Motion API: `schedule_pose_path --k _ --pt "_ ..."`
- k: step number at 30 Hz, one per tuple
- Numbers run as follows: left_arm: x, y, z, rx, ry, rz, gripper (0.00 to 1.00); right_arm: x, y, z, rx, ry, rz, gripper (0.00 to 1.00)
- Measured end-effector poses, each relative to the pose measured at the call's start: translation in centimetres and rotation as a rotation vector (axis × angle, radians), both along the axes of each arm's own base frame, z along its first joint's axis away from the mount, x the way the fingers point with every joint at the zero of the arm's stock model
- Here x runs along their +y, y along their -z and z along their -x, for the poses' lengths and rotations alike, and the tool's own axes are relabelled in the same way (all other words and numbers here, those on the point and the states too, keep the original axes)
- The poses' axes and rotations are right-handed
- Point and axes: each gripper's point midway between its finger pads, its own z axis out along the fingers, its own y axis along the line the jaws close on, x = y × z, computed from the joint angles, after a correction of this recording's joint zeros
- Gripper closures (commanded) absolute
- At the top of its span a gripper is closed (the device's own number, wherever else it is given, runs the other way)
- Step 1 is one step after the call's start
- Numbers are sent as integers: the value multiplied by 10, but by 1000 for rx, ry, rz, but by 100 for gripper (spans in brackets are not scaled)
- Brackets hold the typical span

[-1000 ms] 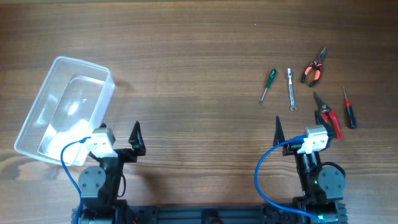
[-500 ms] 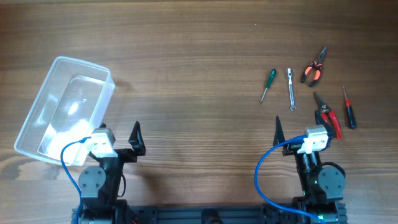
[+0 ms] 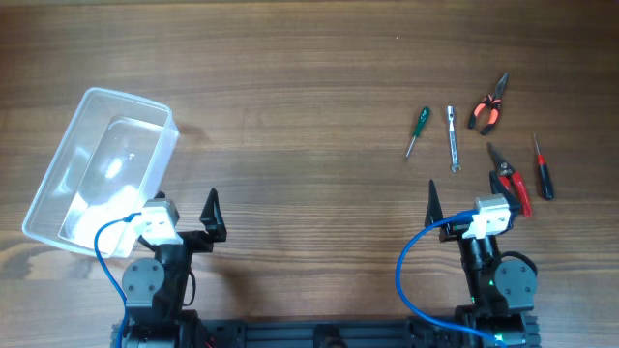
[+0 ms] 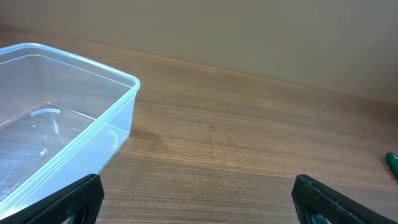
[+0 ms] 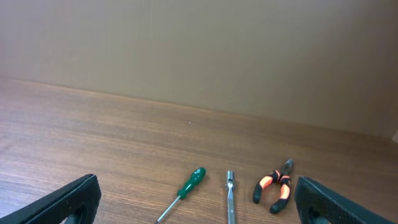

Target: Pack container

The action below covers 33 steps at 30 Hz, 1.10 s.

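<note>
Though left fingers [image 4: 73,200] and right fingers [image 5: 69,200] spread wide and empty, the container [image 4: 107,138] seems partly cropped.

The black left arm [image 3: 155,275] and right arm [image 3: 495,275], each with a white wrist block [image 3: 158,222], a looping blue cable [image 3: 104,253] and pointed black fingers [image 3: 211,208], share a dark base rail [image 3: 319,335].

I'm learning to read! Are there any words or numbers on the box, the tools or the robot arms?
None can be read. The container is plain clear plastic. The green screwdriver, wrench, pliers, red cutters and red screwdriver show no readable marks; any print is too small to tell.
</note>
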Motion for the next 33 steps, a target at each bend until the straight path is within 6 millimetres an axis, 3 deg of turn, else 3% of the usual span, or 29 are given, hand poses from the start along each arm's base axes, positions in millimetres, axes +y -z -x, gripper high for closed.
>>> schedule_pose_path --k 5,11,15,19,20,22,25,30,33 --pt "0 0 0 0 0 0 0 0 1 0 7 -1 -29 0" --pt "0 -5 0 5 -21 107 0 8 7 -2 79 -38 -277 0" --pt "0 -46 -11 57 -30 135 0 24 -32 -9 158 -117 -334 0" --pt "2 -61 -40 324 -70 145 0 41 -54 -40 408 -163 -353 0" --pt "5 -53 -37 471 -98 149 0 44 -54 -53 511 -157 -357 0" --pt "15 -55 -37 693 -167 173 0 47 -48 -68 709 -137 -350 0" --pt "40 -63 -16 981 -300 227 0 50 -46 -88 936 -131 -295 0" --pt "61 -73 1 1049 -404 380 0 67 -58 -107 977 -227 -312 0" --pt "90 -73 13 1036 -567 517 0 59 -38 -103 1066 -163 -294 0"
